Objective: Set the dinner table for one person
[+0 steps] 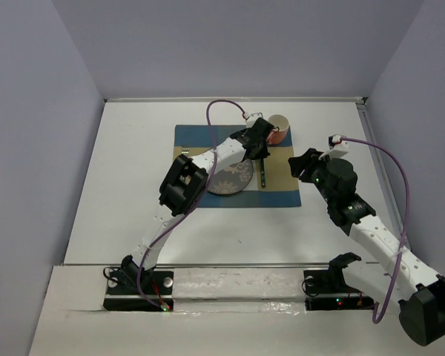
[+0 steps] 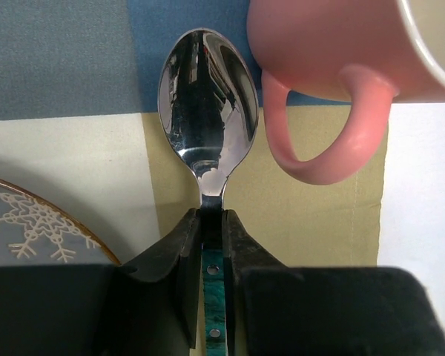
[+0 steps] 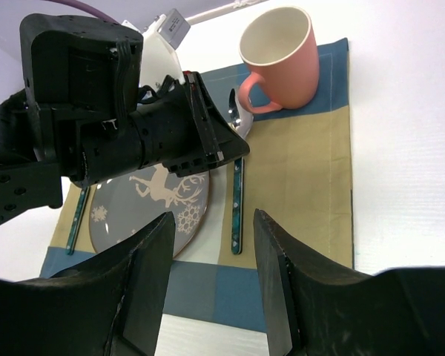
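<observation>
Left gripper (image 2: 211, 215) first: its jaws are pinched tight on the spoon (image 2: 208, 104), right at the neck where bowl meets green handle. That narrow spot looks like the sensible place to grab, since it keeps the spoon from twisting while it is lined up. In the right wrist view the handle appears to lie flat on the placemat (image 2: 59, 59), running toward its near edge. My read is that this is the placing step, with the release yet to come.

Moving outward, the bowl faces up across the edge between the placemat's blue band and tan panel. The pink mug (image 2: 334, 52) sits at the placemat's far right corner, its handle just beside the spoon bowl, so that is a tight fit. The plate (image 2: 30, 222), grey with white snowflake and deer patterns, takes the middle of the placemat. Another green-handled utensil (image 3: 78, 215) lies on the placemat's left side; fork or knife, I cannot tell.

Right gripper (image 3: 213, 222): jaws apart, nothing between them, hanging off the placemat's right side, probably staying out of the way.

And the table (image 1: 133, 148): a big flat matte white top spreading out on every side of the placemat, a thin metal rail (image 1: 368, 119) along its edge, with the placemat toward its far half.
</observation>
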Motion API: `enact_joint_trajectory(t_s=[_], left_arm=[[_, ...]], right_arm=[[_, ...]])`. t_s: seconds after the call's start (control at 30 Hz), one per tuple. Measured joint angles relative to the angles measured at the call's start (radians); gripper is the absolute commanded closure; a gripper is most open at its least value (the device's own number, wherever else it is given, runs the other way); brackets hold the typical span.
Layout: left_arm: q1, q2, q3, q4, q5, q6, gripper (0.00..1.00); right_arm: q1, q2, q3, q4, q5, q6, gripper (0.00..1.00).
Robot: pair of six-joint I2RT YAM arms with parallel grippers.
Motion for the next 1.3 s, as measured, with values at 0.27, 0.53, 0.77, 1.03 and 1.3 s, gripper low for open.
enact_joint_trajectory(t_s=[0.27,0.53,0.77,1.03,1.3], left_arm=[[0.0,0.001,0.0,-0.008,-0.023,0.012,0.6],[0.0,0.002,0.0,-0.008,-0.021,0.02,0.6],[0.0,-0.011,-0.03,0.018,-0.026,0.03,0.37],[-0.016,-0.377,-0.356,0.109,-0.097,0.126,0.24],[-0.056,-1.114,-0.83,0.324,-0.225,0.252,0.01]], right_arm=[[0.0,0.008,0.0,0.0,0.0,0.0,0.48],[0.0,0.008,0.0,0.0,0.0,0.0,0.48],[0.0,0.008,0.0,0.0,0.0,-0.001,0.48],[0.0,-0.088,-0.011,-0.01,0.007,-0.002,0.47],[0.0,-0.364,-0.016,-0.003,0.039,0.003,0.0]])
